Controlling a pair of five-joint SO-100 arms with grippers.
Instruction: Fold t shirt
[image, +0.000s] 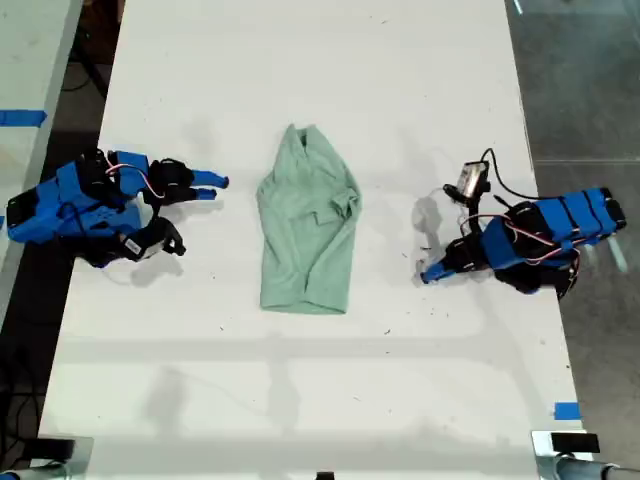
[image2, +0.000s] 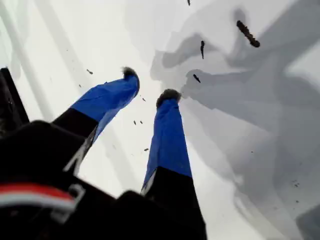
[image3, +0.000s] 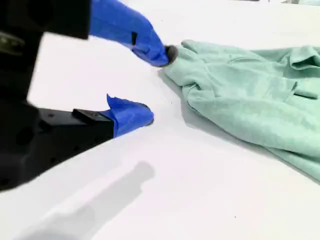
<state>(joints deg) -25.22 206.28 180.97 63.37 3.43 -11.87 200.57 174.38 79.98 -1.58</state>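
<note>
Tape: short strip of blue tape (image: 566, 410) on the white table (image: 300, 380), lower right of the exterior view, by the near edge
First gripper: my first gripper (image: 430, 272) lies low at the exterior view's right, tip pointing toward the middle; in the first wrist view (image2: 150, 86) its blue jaws stand apart with only bare table between them, grasping nothing; dark specks (image2: 247, 33) lie on the table past the fingertips
Second gripper: my second gripper (image: 212, 188) rests at the exterior view's left, aimed at the cloth; in the second wrist view (image3: 152, 85) the jaws are spread wide and empty; one fingertip sits close to the cloth's edge, though the exterior view shows bare table between them
T shirt: pale mint-green t shirt (image: 308, 225) lies at the centre of the exterior view, between the two arms and apart from both; wrinkled, narrowed to a long strip, wider toward the near end; its creased edge fills the far side of the second wrist view (image3: 250, 100)
Floor: grey floor (image: 580, 80) beyond the table, upper right of the exterior view
</note>
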